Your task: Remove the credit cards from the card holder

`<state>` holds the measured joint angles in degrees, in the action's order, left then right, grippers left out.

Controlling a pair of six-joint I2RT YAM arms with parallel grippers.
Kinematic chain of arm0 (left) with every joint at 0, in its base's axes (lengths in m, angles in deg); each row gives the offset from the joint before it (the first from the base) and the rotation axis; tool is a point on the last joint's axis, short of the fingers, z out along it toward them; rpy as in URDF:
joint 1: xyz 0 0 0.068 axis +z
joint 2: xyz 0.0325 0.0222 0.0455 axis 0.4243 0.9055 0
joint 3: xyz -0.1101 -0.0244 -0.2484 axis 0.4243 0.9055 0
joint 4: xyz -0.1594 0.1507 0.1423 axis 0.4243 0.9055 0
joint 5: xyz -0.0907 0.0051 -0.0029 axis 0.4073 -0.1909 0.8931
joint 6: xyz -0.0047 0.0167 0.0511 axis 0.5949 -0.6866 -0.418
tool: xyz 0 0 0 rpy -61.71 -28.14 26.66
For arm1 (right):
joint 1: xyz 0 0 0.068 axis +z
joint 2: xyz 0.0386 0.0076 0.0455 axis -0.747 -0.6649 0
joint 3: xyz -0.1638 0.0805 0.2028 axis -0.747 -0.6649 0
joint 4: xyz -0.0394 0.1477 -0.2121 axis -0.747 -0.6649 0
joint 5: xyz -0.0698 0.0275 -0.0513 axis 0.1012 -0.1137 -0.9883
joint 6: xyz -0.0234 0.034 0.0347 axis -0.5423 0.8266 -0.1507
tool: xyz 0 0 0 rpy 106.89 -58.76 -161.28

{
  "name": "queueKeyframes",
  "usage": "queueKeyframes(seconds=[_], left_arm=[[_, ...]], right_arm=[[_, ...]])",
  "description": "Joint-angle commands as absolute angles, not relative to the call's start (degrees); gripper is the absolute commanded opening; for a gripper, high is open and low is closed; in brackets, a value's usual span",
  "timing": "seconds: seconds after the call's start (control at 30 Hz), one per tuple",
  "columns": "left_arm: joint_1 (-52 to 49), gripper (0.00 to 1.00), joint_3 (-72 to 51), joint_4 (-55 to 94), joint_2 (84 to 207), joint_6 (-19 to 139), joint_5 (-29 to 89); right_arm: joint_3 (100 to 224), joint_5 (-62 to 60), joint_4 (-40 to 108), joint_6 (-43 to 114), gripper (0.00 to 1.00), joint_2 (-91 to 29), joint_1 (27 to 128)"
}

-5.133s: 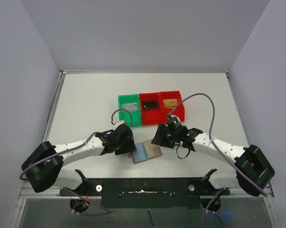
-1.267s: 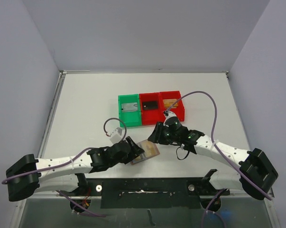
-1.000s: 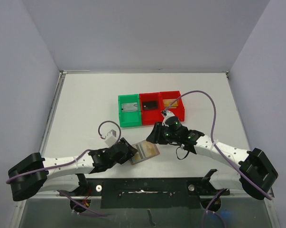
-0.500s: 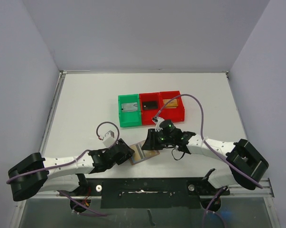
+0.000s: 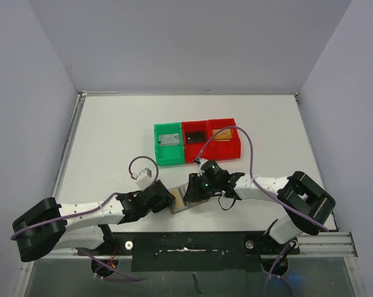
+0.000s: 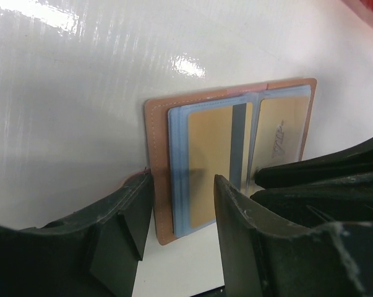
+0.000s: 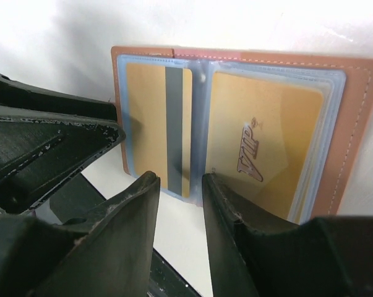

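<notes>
**Both claws part-spread over the open card holder**

The white table (image 5: 112,136) fills the middle of the top view. A green bin (image 5: 169,143) and two red bins (image 5: 195,139) stand in a row just above its centre. Below them, low in the frame, the card holder (image 5: 181,201) lies opened flat with its pale blue sleeves facing up.

A gold card with a dark stripe (image 7: 155,124) sits in one sleeve and a gold card lettered VIP (image 7: 260,142) in the other – both are fully tucked in.

The left claw (image 6: 183,210) comes in from the lower left, its jaws apart and astride the holder's brown edge. The right claw (image 7: 177,185) comes in from the right, its jaws parted by a narrower gap over the striped card's sleeve. Neither pinches anything – whether the fingertips touch the holder I cannot tell.
</notes>
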<state>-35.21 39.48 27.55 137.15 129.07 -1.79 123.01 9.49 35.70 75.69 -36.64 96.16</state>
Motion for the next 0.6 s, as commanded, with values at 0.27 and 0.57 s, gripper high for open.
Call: queueKeyframes(seconds=[0.27,0.57], left_arm=[[-30.56,0.38,41.15,24.88,139.66,119.25,3.57],[-29.08,0.30,36.54,27.43,146.20,111.92,5.45]], right_arm=[[124.22,0.46,36.87,78.24,0.34,-36.90,96.63],[122.79,1.84,43.35,82.19,0.30,-40.15,97.43]])
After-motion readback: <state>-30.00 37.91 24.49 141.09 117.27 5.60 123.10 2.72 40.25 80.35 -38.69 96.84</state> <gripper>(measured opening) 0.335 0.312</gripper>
